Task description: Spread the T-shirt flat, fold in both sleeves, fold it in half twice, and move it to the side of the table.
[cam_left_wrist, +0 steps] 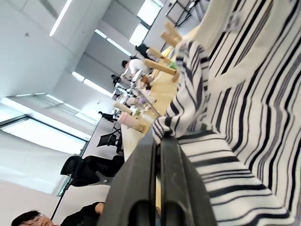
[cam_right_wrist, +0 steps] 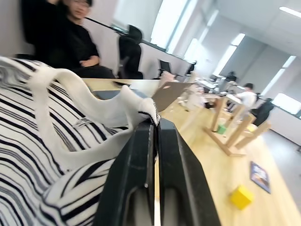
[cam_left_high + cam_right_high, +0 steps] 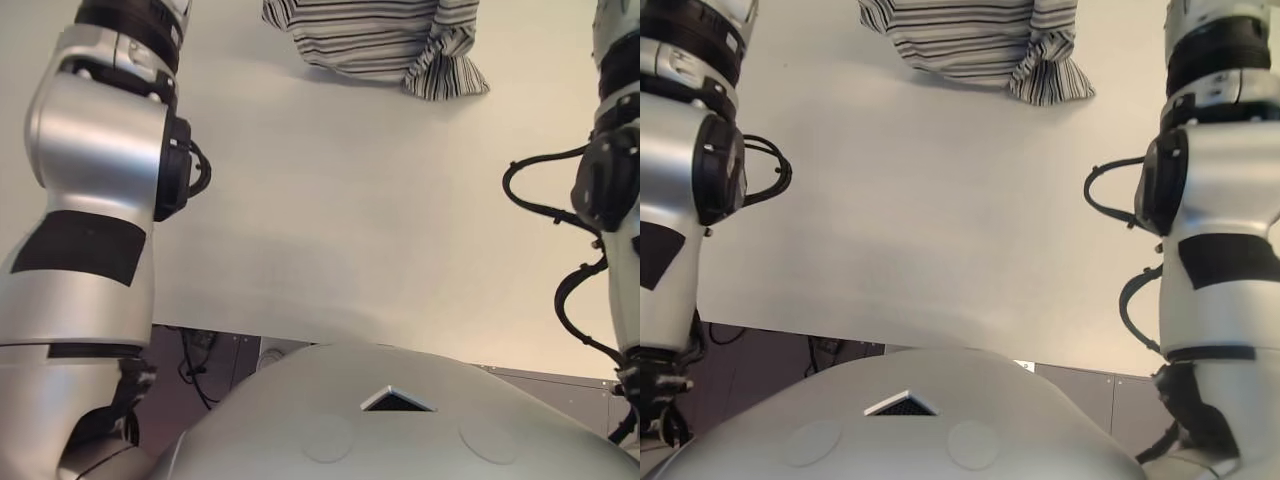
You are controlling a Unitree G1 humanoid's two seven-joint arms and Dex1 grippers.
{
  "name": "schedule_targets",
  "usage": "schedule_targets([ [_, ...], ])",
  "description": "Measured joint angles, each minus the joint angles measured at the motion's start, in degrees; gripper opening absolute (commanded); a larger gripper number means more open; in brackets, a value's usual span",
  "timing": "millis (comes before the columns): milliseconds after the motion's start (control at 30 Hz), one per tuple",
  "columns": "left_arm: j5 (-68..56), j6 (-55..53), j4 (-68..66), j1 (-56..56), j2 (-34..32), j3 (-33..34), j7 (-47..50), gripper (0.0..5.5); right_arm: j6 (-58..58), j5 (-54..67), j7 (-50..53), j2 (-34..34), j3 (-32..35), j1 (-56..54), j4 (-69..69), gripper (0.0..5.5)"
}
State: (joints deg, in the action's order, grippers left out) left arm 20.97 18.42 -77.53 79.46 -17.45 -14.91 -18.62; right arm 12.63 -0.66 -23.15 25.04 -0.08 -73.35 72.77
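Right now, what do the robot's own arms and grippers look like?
Both arms are rounded silver-grey shells with black bands at the joints. The left arm and right arm each carry a black rectangular patch and a loop of black cable beside a joint. The left gripper and right gripper each have two long, flat, dark grey fingers.
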Motion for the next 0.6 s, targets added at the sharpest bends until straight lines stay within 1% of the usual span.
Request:
schedule_targets([
  [167, 1.6, -3.3, -0.7, 6.9, -0.4, 1.3, 8.6, 0.04, -1.0, -2.6, 8.2, 0.0, 1.3, -5.8, 3.8, 0.00],
  [233, 2.0, -3.1, -0.7, 8.2, -0.5, 1.8, 10.6, 0.04, -0.8, -3.1, 9.1, 0.1, 2.2, -7.2, 3.8, 0.00],
  [300, 2.4, -2.6, -0.9, 8.3, -0.7, 2.1, 10.6, 0.04, 0.7, -3.0, 7.8, 0.0, 3.1, -7.4, 3.8, 0.00],
  [367, 1.3, -0.3, -0.9, 7.9, -0.8, 3.6, 8.3, 0.04, 2.7, -1.6, 2.1, 0.1, 4.6, -7.3, 3.7, 0.00],
  [433, -1.6, 2.1, -0.6, 6.4, -0.8, 6.1, 3.7, 0.04, 3.8, 0.6, -5.2, 0.1, 6.5, -6.5, 2.8, 0.00],
  [533, -9.9, 5.8, 0.2, 1.8, -1.0, 12.6, -8.8, 0.04, 4.4, 8.5, -24.4, 0.5, 11.2, -0.3, -1.0, 0.00],
  [600, -12.8, 7.5, 1.6, -0.7, -2.5, 14.9, -15.6, 0.04, 1.9, 13.1, -34.5, 2.6, 13.9, 6.5, -4.8, 0.00],
])
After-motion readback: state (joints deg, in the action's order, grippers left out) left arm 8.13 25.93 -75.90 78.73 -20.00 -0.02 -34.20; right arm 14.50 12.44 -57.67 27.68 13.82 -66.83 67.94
